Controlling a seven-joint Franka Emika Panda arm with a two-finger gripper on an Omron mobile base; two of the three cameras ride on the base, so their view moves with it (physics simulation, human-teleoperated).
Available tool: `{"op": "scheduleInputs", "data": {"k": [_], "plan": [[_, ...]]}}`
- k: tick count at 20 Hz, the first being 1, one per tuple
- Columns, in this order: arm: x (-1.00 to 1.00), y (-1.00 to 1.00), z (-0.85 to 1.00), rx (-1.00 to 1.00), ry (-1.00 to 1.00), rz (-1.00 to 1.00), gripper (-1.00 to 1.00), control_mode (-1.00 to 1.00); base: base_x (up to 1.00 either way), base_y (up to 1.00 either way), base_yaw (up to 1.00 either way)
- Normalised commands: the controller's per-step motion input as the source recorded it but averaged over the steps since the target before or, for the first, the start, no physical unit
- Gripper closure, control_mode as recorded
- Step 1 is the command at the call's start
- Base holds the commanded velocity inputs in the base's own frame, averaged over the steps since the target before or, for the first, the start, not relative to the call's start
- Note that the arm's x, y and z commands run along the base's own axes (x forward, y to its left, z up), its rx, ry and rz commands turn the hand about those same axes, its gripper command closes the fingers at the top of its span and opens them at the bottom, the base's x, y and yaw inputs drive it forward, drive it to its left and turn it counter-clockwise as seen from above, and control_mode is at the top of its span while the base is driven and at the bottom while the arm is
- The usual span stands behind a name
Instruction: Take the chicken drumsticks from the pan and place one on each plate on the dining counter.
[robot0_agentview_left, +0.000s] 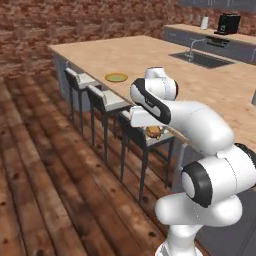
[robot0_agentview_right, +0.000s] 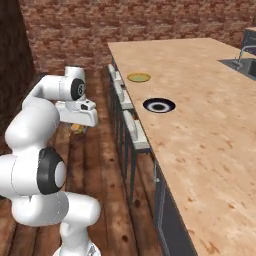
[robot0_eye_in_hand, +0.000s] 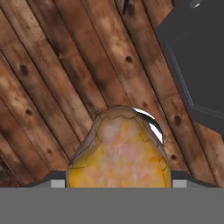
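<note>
The gripper (robot0_agentview_right: 77, 128) hangs below the arm's white hand, out over the wooden floor (robot0_agentview_left: 45, 165) beside the dining counter (robot0_agentview_right: 200, 100), and it is clenched around a chicken drumstick (robot0_eye_in_hand: 120, 153). In the hand view that golden-brown, orange-tinged piece sits low at about 6 o'clock, right between the fingers, with floor planks behind it and a dark grey cabinet panel (robot0_eye_in_hand: 197, 61) up at 2 o'clock. From the left base view the drumstick (robot0_agentview_left: 153, 132) peeks out just under the hand, in front of the nearest stool (robot0_agentview_left: 145, 140). On the counter, the yellow-green plate (robot0_agentview_right: 138, 77) lies at about 12 o'clock from the black plate (robot0_agentview_right: 159, 105), the two near each other but apart, both close to the counter's stool-side edge. A sink (robot0_agentview_left: 202, 59) sits far off at 2 o'clock in the left base view.
</note>
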Motion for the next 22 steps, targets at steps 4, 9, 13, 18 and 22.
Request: {"op": "scheduleInputs", "data": {"k": [4, 9, 13, 18, 22], "plan": [[0.00, 0.00, 0.00, 0.00, 0.00, 0.00, 1.00, 1.00, 0.71, 0.52, -0.69], [0.00, 0.00, 0.00, 0.00, 0.00, 0.00, 1.00, 1.00, 0.71, 0.55, -0.64], [0.00, 0.00, 0.00, 0.00, 0.00, 0.00, 1.00, 1.00, 0.70, 0.59, -0.59], [0.00, 0.00, 0.00, 0.00, 0.00, 0.00, 1.00, 1.00, 0.60, 0.67, -0.53], [0.00, 0.00, 0.00, 0.00, 0.00, 0.00, 1.00, 1.00, 0.56, 0.69, -0.53]]}}
